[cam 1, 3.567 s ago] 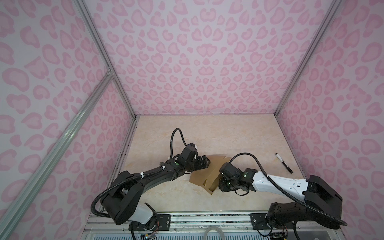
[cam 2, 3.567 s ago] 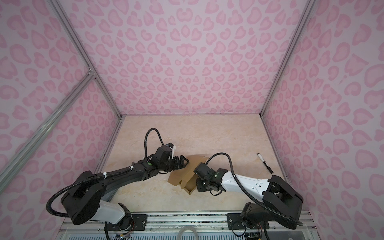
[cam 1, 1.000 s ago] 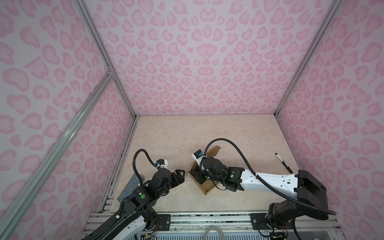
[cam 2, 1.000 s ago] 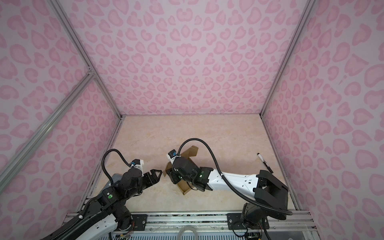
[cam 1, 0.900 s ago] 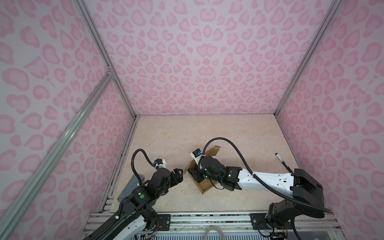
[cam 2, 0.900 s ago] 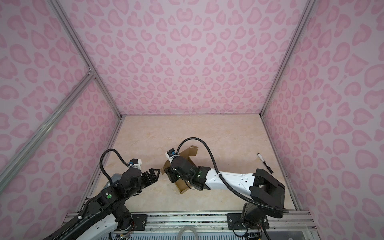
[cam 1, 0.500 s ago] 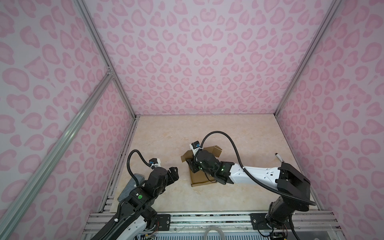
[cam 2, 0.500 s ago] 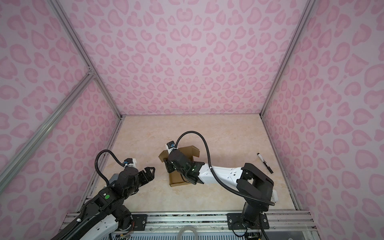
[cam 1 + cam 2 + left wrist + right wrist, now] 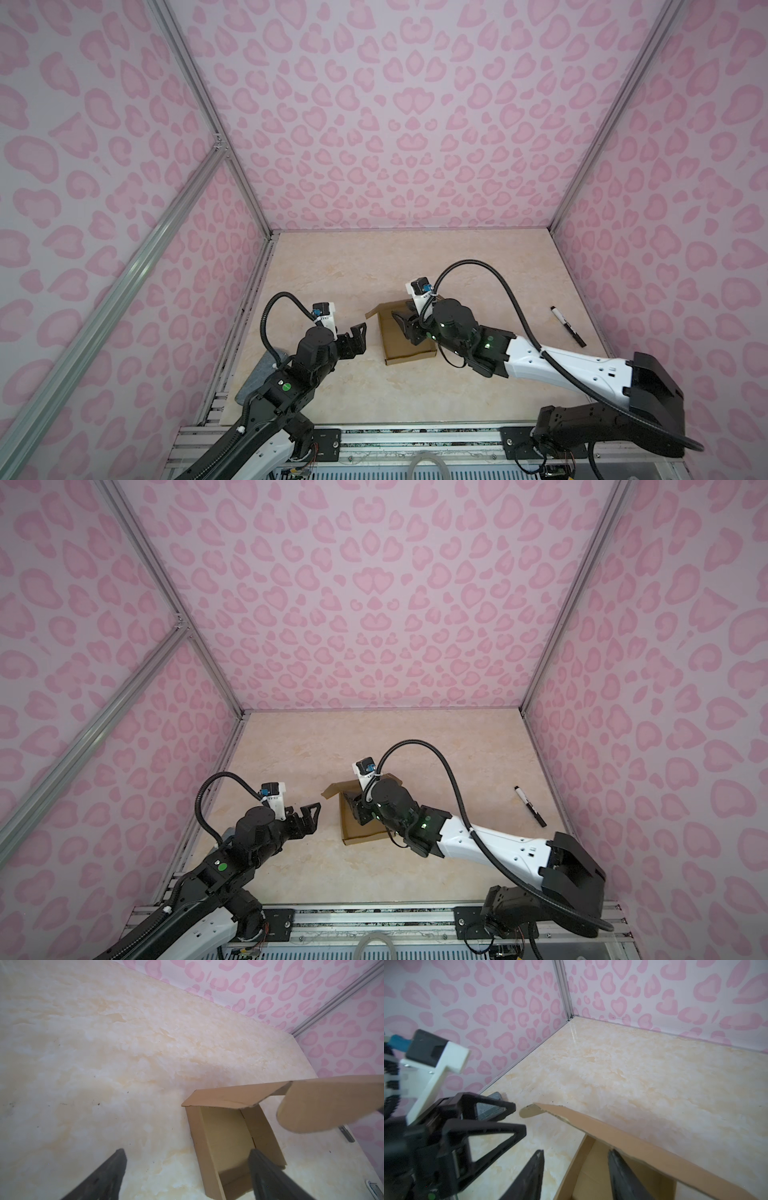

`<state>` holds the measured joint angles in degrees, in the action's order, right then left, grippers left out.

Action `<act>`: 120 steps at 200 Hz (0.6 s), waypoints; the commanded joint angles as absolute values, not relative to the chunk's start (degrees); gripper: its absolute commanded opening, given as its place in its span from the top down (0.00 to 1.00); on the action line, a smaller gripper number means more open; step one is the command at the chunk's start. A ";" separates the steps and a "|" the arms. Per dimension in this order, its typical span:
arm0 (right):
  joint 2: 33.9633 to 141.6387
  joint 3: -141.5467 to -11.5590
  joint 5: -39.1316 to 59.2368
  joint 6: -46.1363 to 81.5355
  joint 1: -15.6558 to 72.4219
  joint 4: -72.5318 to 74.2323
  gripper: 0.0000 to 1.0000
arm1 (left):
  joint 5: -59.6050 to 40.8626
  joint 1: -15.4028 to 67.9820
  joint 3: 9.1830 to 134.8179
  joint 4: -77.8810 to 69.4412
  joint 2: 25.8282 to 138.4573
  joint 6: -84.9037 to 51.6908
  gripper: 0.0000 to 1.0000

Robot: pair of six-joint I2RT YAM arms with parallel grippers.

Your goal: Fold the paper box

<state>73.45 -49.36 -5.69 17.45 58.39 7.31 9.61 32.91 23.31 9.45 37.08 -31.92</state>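
The box [image 9: 409, 345], plain brown corrugated card, sits lower middle in both top views. It is a shallow open tray on the beige marbled table [image 9: 478, 270], with a round-cornered lid flap raised at its far edge. The right gripper [image 9: 405, 324] hangs over the far end, black fingers apart astride the tray's left wall, not closed on it. The left gripper [image 9: 358, 334], just left of the box, gapes wide and empty. A black marker [image 9: 568, 326] lies at right, a grey felt block [image 9: 259, 372] lower left.

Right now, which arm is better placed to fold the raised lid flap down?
Probably right: its jaws hang over the paper box beside the lid flap; the left arm's stand clear of it.
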 commanded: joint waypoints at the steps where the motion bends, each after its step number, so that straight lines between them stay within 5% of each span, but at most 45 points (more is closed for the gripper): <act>1: 66.25 -45.74 -5.16 13.94 57.75 1.06 0.46 | 6.49 32.70 22.51 1.52 38.50 -26.41 0.06; 51: 53.30 -36.25 4.23 12.36 43.66 -1.16 0.38 | 1.78 32.69 21.56 -5.33 41.75 -23.39 0.07; 120: 62.65 -31.80 -1.48 8.29 42.56 8.45 0.38 | 1.39 32.70 20.95 -5.98 45.22 -22.76 0.09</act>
<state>59.59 -31.77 1.56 11.97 42.68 2.11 1.54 32.69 20.47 -3.51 43.70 -23.77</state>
